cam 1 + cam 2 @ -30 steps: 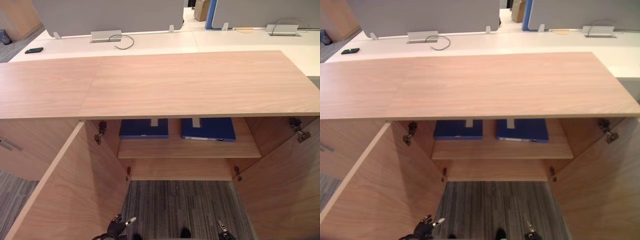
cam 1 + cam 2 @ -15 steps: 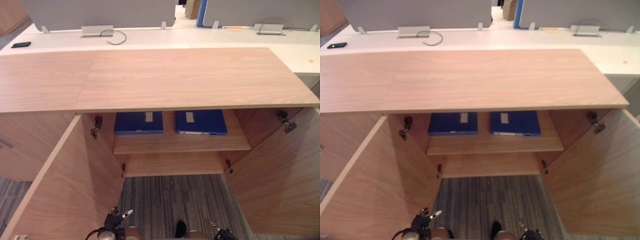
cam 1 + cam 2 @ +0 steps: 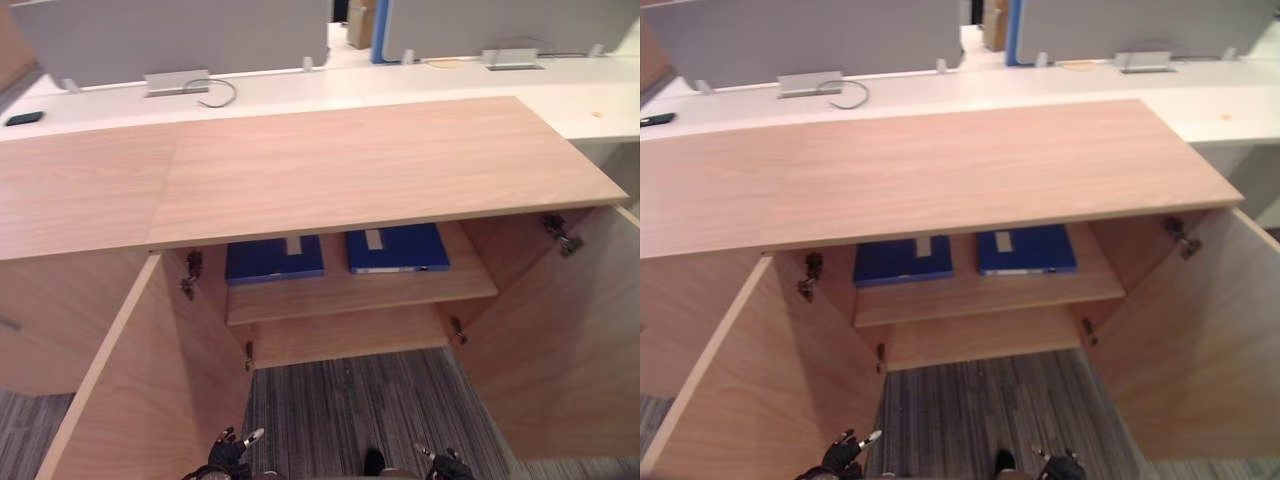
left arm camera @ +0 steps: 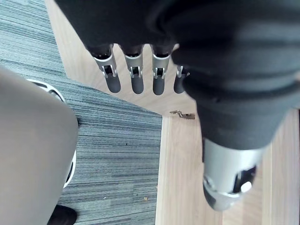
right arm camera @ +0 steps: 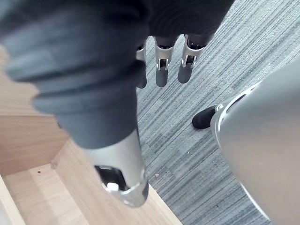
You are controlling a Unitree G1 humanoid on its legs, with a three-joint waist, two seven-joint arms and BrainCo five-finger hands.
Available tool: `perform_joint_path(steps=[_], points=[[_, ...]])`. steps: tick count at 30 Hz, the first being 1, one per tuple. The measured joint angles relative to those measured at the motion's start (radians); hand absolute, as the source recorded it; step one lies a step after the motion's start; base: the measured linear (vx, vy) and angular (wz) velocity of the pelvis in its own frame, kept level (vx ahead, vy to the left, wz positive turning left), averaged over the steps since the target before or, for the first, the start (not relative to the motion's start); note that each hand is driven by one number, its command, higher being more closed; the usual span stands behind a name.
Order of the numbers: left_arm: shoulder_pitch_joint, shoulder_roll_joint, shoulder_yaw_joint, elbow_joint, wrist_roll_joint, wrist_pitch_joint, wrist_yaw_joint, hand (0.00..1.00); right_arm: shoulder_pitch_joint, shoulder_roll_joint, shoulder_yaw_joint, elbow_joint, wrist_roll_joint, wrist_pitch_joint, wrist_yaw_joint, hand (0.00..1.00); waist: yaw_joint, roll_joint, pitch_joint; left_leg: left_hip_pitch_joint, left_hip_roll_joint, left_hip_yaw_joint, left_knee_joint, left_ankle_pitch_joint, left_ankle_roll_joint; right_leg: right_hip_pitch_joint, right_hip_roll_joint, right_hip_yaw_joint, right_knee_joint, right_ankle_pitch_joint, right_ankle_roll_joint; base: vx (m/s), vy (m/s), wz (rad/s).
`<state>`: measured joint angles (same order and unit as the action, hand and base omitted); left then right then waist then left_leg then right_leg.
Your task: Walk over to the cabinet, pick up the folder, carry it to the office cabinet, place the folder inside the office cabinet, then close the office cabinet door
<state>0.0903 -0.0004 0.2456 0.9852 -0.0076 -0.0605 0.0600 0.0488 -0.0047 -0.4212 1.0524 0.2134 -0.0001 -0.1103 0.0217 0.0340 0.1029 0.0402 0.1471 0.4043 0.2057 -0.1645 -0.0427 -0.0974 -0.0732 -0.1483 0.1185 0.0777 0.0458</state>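
Hanging low at 7 o'clock in the head view, silver-fingered, dark-tipped left hand [image 3: 232,453] under its dark ribbed cover: fingers [image 4: 133,77] straight in a row, thumb [image 4: 228,185] set apart, empty. At 5 o'clock, matching right hand [image 3: 447,466], likewise slack, fingers extended, thumb out sideways, gripping nothing.

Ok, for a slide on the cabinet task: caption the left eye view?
Open wooden cabinet, left blue folder and right blue folder on its shelf; left hand, right hand open below.

No legible text, apparently.
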Motion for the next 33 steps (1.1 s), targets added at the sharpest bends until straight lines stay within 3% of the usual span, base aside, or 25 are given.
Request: perform_joint_path(steps=[1,2,3,5,7,8,9,12,13,14,15,16,18,23,26,33], points=[[-0.001,0.003,-0.006,0.003,0.005,0.0,0.0,0.0,-0.001,-0.004,0.01,0.001,0.0,0.0,-0.001,0.0,0.0,0.007,0.001,-0.002,0.01,0.016,-0.003,0.001,0.002,-0.009,-0.003,-0.007,-0.007,0.013,-0.006,-0.14,0.058,-0.67],[-0.004,0.004,-0.019,0.006,0.013,0.001,0.0,0.0,-0.014,-0.018,0.012,0.003,0.001,0.004,-0.001,0.0,-0.004,0.013,0.011,-0.003,0.013,0.044,-0.014,0.01,0.002,-0.035,-0.043,-0.107,0.096,-0.052,-0.069,-0.11,0.06,-0.44],[-0.005,0.01,-0.037,0.006,0.017,0.002,0.002,0.0,-0.008,-0.025,0.011,0.011,0.002,0.006,-0.002,0.0,-0.008,0.016,0.014,0.008,0.013,0.061,-0.033,0.024,0.0,-0.056,-0.113,-0.212,0.232,-0.114,-0.063,-0.08,0.083,-0.41],[-0.005,0.025,-0.055,0.006,0.017,0.003,0.002,0.0,-0.011,-0.032,-0.013,0.032,0.003,0.008,-0.003,0.0,-0.005,0.015,0.015,0.031,0.022,0.091,-0.062,0.048,-0.011,-0.045,-0.196,-0.314,0.303,-0.131,-0.054,0.0,0.038,-0.43],[-0.004,0.048,-0.075,0.006,0.016,0.004,0.002,0.0,-0.017,-0.031,-0.031,0.05,0.002,0.012,-0.004,0.0,-0.005,0.001,0.013,0.035,0.032,0.118,-0.069,0.061,-0.028,-0.018,-0.261,-0.372,0.274,-0.116,-0.05,0.02,-0.091,-0.57],[-0.005,0.075,-0.078,0.003,0.015,0.003,0.002,0.0,-0.017,-0.024,-0.033,0.063,0.001,0.017,-0.008,0.0,0.0,-0.038,0.008,0.034,0.017,0.137,-0.068,0.065,-0.044,-0.006,-0.292,-0.377,0.218,-0.006,-0.047,0.02,-0.178,-0.55],[-0.01,0.086,-0.078,0.007,0.015,0.005,0.002,0.0,-0.019,-0.022,-0.043,0.071,0.001,0.02,-0.008,0.0,0.0,-0.042,0.01,0.034,0.018,0.139,-0.069,0.069,-0.052,0.001,-0.277,-0.375,0.198,-0.023,-0.017,0.02,-0.247,-0.61],[-0.002,0.058,-0.054,0.006,0.005,0.007,0.002,0.0,-0.033,-0.05,-0.108,0.101,-0.001,0.043,-0.006,0.0,-0.001,-0.011,0.025,0.029,0.1,0.133,-0.005,0.047,-0.065,0.016,-0.197,-0.406,0.159,-0.028,-0.023,-0.02,-0.25,-0.56],[0.0,0.055,-0.044,0.005,0.001,0.007,0.002,0.0,-0.032,-0.054,-0.107,0.101,-0.002,0.046,-0.006,0.0,0.001,-0.008,0.026,0.025,0.124,0.131,0.029,0.022,-0.072,0.02,-0.18,-0.41,0.153,-0.029,-0.023,-0.05,-0.219,-0.63],[0.008,0.057,-0.018,0.001,-0.012,0.005,0.002,0.0,-0.035,-0.055,-0.1,0.101,-0.002,0.046,-0.001,0.0,0.004,-0.011,0.026,-0.007,0.197,0.138,0.148,-0.043,-0.116,0.027,-0.135,-0.446,0.128,-0.047,0.001,-0.05,-0.181,-0.66],[0.008,0.063,-0.01,-0.005,-0.019,0.005,0.002,0.0,-0.039,-0.053,-0.094,0.101,-0.002,0.046,0.002,0.0,0.012,-0.017,0.028,-0.02,0.222,0.145,0.205,-0.07,-0.127,0.028,-0.126,-0.459,0.119,-0.076,0.016,-0.11,-0.228,-0.92],[-0.001,0.071,0.004,-0.002,-0.024,0.005,0.005,0.0,-0.052,-0.059,-0.082,0.108,-0.003,0.046,0.004,0.0,0.024,-0.009,0.045,-0.03,0.288,0.161,0.302,-0.118,-0.135,0.022,-0.1,-0.453,0.133,-0.113,0.007,-0.12,-0.119,-0.78],[0.002,0.088,0.024,0.018,-0.022,0.008,0.014,0.0,-0.051,-0.056,-0.048,0.121,-0.003,0.045,0.007,0.0,0.021,-0.02,0.051,-0.015,0.327,0.188,0.344,-0.131,-0.147,0.009,-0.098,-0.446,0.192,-0.131,0.005,-0.07,-0.028,-0.51],[0.031,0.077,0.096,0.043,-0.072,0.013,0.035,0.0,-0.023,-0.046,-0.049,0.118,0.0,0.035,0.009,0.0,-0.009,-0.04,0.041,0.062,0.283,0.251,0.22,-0.063,-0.153,-0.002,-0.098,-0.412,0.188,-0.135,-0.001,0.01,-0.061,-0.23],[0.021,0.062,0.114,0.038,-0.08,0.013,0.041,0.0,-0.011,-0.046,-0.071,0.12,0.001,0.027,0.01,0.0,-0.027,-0.034,0.035,0.07,0.242,0.253,0.105,0.01,-0.155,-0.013,-0.087,-0.416,0.143,-0.119,-0.01,0.04,-0.101,0.02],[0.0,0.02,0.088,-0.012,-0.08,0.01,0.04,0.0,-0.002,-0.05,-0.147,0.12,0.002,0.022,0.008,0.0,-0.053,-0.026,0.028,0.116,0.18,0.254,-0.06,0.116,-0.152,0.009,-0.064,-0.41,0.047,-0.069,-0.021,0.05,-0.043,-0.06]])
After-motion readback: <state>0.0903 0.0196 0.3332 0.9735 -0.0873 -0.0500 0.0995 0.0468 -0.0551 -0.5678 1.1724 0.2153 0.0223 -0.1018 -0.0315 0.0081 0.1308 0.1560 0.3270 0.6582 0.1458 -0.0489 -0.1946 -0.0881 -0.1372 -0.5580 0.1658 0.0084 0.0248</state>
